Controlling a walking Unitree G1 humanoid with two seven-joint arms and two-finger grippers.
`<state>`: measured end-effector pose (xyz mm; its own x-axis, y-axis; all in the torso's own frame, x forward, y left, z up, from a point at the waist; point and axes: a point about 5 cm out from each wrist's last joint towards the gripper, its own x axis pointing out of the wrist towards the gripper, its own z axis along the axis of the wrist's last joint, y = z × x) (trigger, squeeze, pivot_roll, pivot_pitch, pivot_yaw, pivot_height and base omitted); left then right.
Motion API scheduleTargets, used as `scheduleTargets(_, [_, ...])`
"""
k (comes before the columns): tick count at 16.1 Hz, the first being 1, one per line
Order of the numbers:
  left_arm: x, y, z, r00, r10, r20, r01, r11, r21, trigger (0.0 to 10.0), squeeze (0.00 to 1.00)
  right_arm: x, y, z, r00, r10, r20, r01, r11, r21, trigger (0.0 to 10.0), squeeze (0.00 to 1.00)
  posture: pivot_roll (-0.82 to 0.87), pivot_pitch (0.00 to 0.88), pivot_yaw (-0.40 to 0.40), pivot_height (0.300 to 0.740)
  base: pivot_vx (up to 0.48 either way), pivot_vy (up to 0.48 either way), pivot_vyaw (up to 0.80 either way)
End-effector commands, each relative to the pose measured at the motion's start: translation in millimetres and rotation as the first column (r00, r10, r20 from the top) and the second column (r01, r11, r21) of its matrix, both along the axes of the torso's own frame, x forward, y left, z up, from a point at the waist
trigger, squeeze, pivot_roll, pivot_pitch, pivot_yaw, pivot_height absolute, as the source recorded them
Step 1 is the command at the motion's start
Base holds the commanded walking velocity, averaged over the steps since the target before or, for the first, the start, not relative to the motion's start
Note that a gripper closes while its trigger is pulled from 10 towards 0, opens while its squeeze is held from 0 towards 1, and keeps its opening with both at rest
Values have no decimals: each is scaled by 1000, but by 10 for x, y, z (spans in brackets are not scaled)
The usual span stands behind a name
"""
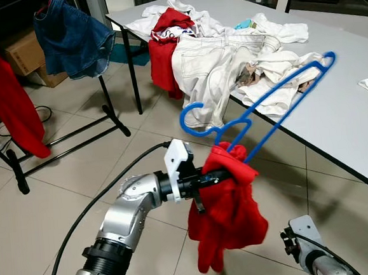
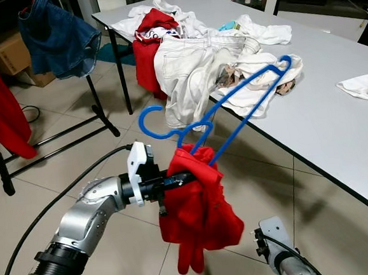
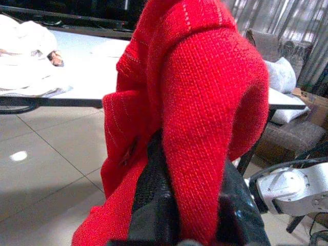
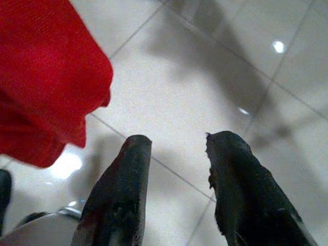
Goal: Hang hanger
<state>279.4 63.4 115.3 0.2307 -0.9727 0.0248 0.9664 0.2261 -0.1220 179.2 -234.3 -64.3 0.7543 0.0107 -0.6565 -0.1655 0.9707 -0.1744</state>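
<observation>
A blue plastic hanger with a red knitted garment draped over it is held up in front of me. My left gripper is shut on the red garment and the hanger under it; the cloth hides its fingertips. The hanger's hook points left toward the clothes rack. In the left wrist view the red garment is wrapped over the black fingers. My right gripper hangs low over the tiled floor, open and holding nothing, with the red garment beside it.
A black clothes rack at the left carries a denim piece and a red garment. A white table on the right holds a pile of white and red clothes. Cardboard boxes stand behind the rack.
</observation>
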Motion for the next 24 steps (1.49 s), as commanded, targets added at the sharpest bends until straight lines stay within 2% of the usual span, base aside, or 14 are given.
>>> scheduleTargets(1, [6,-1,58,1000,-4,28,5,1000,-21,10000,0,-37,7,-22,1000,-5,-17,6,1000,23,10000,1000,-72,0,11,740,0,0,0])
scheduleTargets(3, [-8,8,73,999,-18,27,18,1000,-22,10000,0,-34,80,-55,999,4,-45,-3,1000,31,10000,937,-75,0,19,740,0,0,0])
scheduleTargets(4, [-12,12,77,999,-23,27,24,999,-22,10000,0,-28,130,-65,998,30,-52,-28,999,32,10000,471,-75,0,22,740,0,0,0])
scheduleTargets(5, [-14,13,79,999,-25,27,26,999,-22,10000,0,-26,145,-67,998,38,-54,-36,999,32,10000,471,-75,0,22,740,0,0,0])
scheduleTargets(6, [-23,3,106,999,-37,25,38,999,-36,10000,0,-3,207,-76,997,49,-60,-46,998,38,10000,0,-74,0,24,740,0,0,0])
scheduleTargets(11, [-60,-94,160,998,-63,18,64,995,-75,10000,0,229,443,-18,998,52,-40,-48,993,103,10000,0,-66,0,28,740,0,0,0])
scheduleTargets(13, [-78,-113,176,997,-71,18,73,994,-79,10000,0,330,506,21,1000,-6,-28,11,985,174,10000,0,-61,0,31,740,0,0,0])
scheduleTargets(16, [-88,-108,186,997,-75,16,76,994,-80,10000,0,358,551,25,996,-68,-49,79,956,282,10000,0,-61,0,31,740,0,0,0])
scheduleTargets(18, [-95,-89,187,997,-75,15,76,994,-76,10000,0,350,603,16,989,-123,-82,146,894,423,10000,0,-58,0,41,740,0,0,0])
scheduleTargets(20, [-94,-79,189,997,-74,13,75,995,-71,10000,0,347,679,21,990,-110,-92,142,840,524,10000,0,-61,0,44,740,0,0,0])
scheduleTargets(21, [-92,-76,189,997,-74,12,75,995,-70,10000,0,351,713,31,993,-90,-81,120,826,551,8863,0,-63,0,45,740,0,0,0])
scheduleTargets(22, [-85,-73,190,997,-73,12,74,995,-67,10000,0,377,764,65,996,-69,-47,84,795,601,0,0,-65,0,45,740,0,0,0])
scheduleTargets(24, [-78,-79,189,997,-73,13,73,995,-66,10000,0,401,764,92,997,-75,-27,75,771,633,0,0,-67,0,44,740,0,0,0])
